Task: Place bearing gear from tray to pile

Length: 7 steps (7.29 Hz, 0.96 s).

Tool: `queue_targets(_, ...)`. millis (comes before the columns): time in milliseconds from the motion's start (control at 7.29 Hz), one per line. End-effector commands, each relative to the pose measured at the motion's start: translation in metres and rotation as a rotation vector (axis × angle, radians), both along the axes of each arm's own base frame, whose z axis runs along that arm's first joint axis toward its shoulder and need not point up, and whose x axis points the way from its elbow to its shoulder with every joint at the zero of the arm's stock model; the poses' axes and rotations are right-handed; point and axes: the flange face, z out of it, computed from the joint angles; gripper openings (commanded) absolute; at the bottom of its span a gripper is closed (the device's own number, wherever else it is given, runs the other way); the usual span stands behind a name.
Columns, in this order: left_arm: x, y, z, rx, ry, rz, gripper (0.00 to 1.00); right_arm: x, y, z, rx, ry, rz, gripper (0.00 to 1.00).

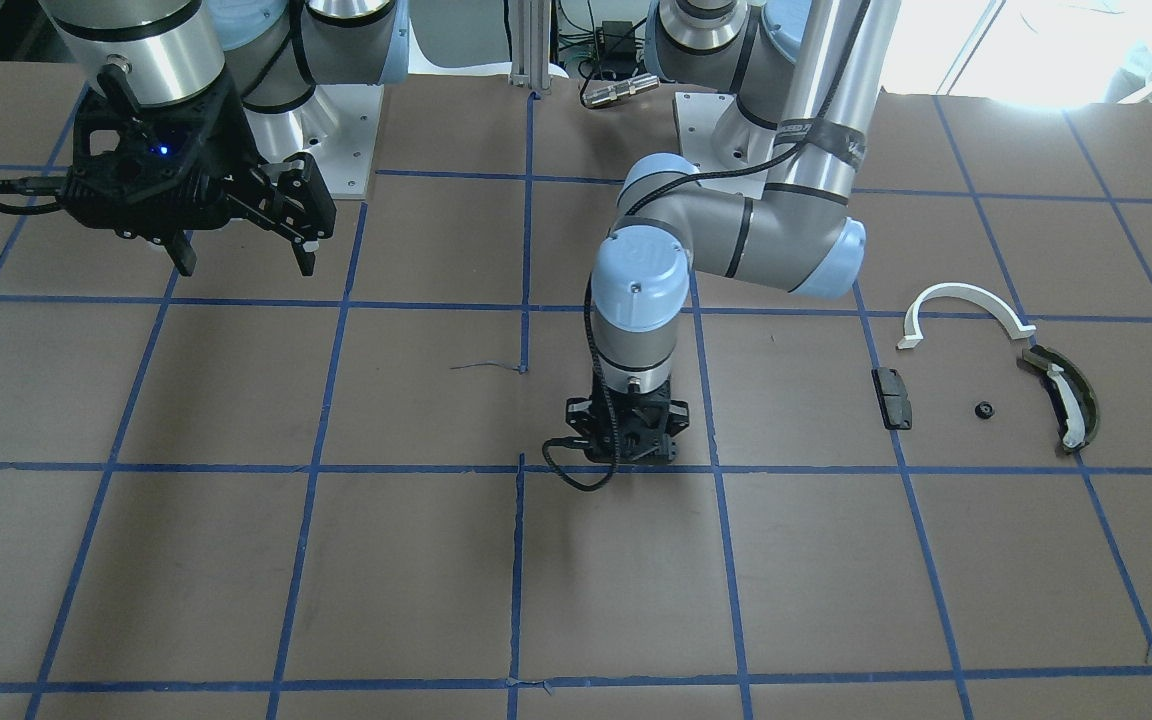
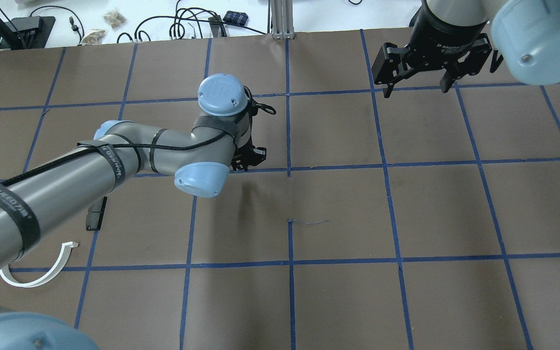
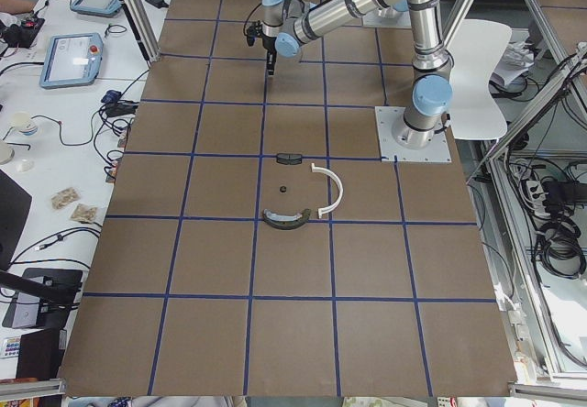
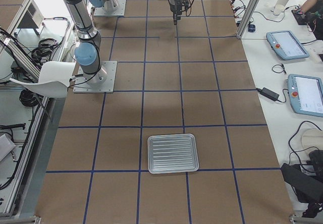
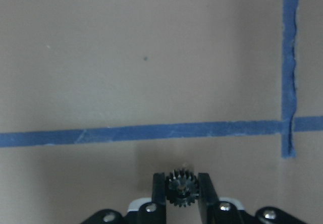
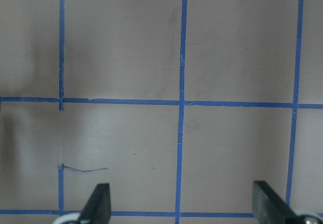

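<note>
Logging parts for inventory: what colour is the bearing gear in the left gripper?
The bearing gear is black; the left wrist-mounted view shows it best.

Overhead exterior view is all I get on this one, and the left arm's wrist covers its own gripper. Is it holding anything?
Observer: Yes. The left wrist view shows the left gripper shut on a small black gear above bare table.
Operator: I can't find where it came from.
Observer: Only the exterior right view shows it: a ribbed metal tray with nothing on it, at the table's end nearest that camera.
Operator: Which part at the drop-off am I missing?
Observer: The front-facing view shows an olive-black curved shoe with a white strip; the arm blocks it in yours.
</note>
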Motion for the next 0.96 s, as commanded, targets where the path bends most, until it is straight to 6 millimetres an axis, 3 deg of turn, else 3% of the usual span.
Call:
queue_targets(0, 0.110, -0.016, 0.051, 0.017, -0.030, -0.087, 0.00, 0.000, 0.000, -0.001, 0.005, -0.004, 0.000, 1.00)
queue_targets(137, 0.169, -0.016, 0.060, 0.050, -0.038, -0.151, 0.00, 0.000, 0.002, 0.000, 0.005, 0.000, 0.000, 1.00)
queue_targets(275, 0.242, -0.016, 0.053, 0.077, -0.033, -0.211, 0.00, 0.000, 0.001, 0.001, 0.002, -0.006, 0.000, 1.00)
queue_targets(412, 0.302, -0.005, 0.044, 0.106, -0.023, -0.248, 0.00, 0.000, 0.000, 0.005, -0.008, -0.010, -0.002, 1.00)
queue_targets(686, 0.384, 0.023, 0.033, 0.116, 0.025, -0.291, 0.00, -0.007, -0.002, 0.020, -0.030, -0.010, -0.018, 1.00)
queue_targets(824, 0.420, 0.036, 0.015, 0.099, 0.074, -0.256, 0.00, -0.010, -0.003, 0.026, 0.005, -0.009, -0.024, 1.00)
